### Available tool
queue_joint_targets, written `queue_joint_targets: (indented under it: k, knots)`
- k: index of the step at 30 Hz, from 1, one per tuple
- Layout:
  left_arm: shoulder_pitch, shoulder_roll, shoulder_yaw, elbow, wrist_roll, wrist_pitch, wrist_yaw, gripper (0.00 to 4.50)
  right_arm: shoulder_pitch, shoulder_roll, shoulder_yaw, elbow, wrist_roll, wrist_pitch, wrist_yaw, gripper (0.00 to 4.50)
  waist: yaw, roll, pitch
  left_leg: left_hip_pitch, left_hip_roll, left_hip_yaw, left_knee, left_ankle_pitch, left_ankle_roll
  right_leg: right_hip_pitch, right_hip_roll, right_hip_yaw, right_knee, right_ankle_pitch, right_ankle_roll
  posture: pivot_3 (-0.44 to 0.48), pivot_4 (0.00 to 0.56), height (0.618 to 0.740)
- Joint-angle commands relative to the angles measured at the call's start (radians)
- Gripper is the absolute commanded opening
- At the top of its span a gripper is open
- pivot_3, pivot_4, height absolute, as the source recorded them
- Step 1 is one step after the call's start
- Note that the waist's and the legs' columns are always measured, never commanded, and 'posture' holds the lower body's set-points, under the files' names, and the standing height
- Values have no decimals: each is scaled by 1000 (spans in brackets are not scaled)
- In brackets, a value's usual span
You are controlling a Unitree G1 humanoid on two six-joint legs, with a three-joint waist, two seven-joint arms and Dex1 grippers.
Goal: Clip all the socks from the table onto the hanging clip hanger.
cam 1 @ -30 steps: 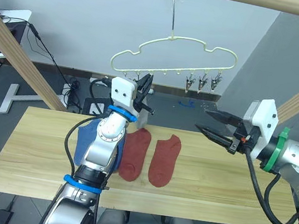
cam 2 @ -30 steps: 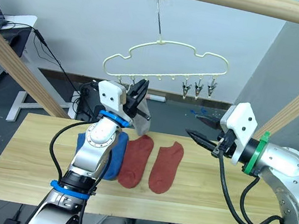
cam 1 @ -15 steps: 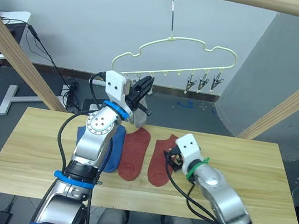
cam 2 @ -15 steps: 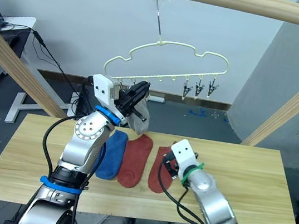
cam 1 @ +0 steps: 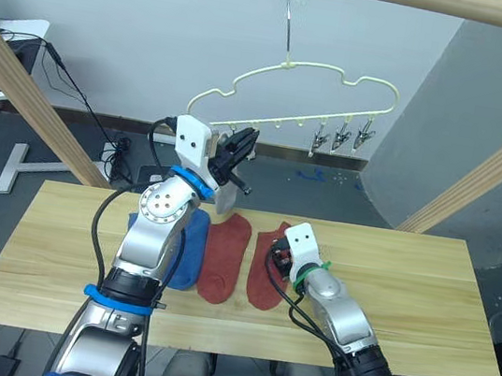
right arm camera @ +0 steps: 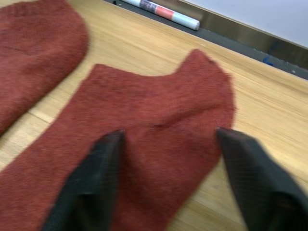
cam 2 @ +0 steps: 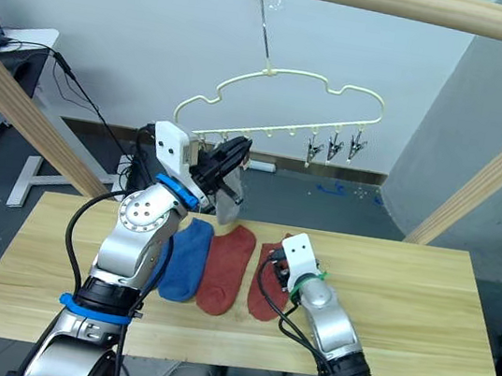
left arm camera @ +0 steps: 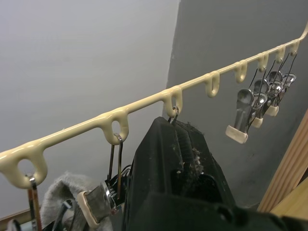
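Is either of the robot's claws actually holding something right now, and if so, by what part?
The right gripper holds nothing: its open fingers straddle a rust-red sock lying flat. The left gripper is up at the clip hanger beside a grey sock; its hold cannot be told.

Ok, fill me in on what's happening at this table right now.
The robot is clipping socks onto the clip hanger. Its left gripper is raised at the hanger's lower bar beside a light grey sock hanging there. Its right gripper is down on the table, fingers open over a rust-red sock. A second rust-red sock and a blue sock lie flat beside it. Three clips hang free.
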Motion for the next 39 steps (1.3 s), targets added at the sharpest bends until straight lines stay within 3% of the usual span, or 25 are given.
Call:
queue_joint_targets:
  k: [1,5,6,13,18,23,39]
  knots:
    - [3,5,22,-60,-43,27,-16,0,30,-7,-14,12,-26,-5,-5,1610,0,0,0,0,0,0,0,0,0,0,0,0,0,0,0,-34,261,720]
    - [7,13,32,-80,-91,77,-51,0,49,-24,-24,-23,-30,-6,16,198,0,0,0,0,0,0,0,0,0,0,0,0,0,0,0,-38,261,720]
    - [6,18,35,-85,-108,93,-66,0,53,-35,-23,-44,-32,-7,26,52,0,0,0,0,0,0,0,0,0,0,0,0,0,0,0,-38,261,720]
    - [-25,70,61,-117,-221,229,-154,0,57,-151,60,-277,-57,-64,190,52,-6,0,0,0,0,0,0,0,0,0,0,0,0,0,0,-44,257,720]
    - [-40,91,67,-142,-273,302,-192,0,6,-176,47,-399,-9,-73,304,52,-12,0,0,0,0,-1,0,0,0,0,0,0,0,0,0,-47,256,720]
    - [-57,106,87,-165,-336,393,-206,0,-74,-189,46,-407,30,-161,418,52,-12,0,0,0,0,-1,0,0,0,0,0,-1,-1,0,0,-48,250,720]
    - [-48,117,89,-189,-356,442,-199,0,-108,-110,1,-341,110,-138,461,52,-10,0,0,-1,0,-1,-1,1,-1,0,-1,0,-2,0,0,-42,252,720]
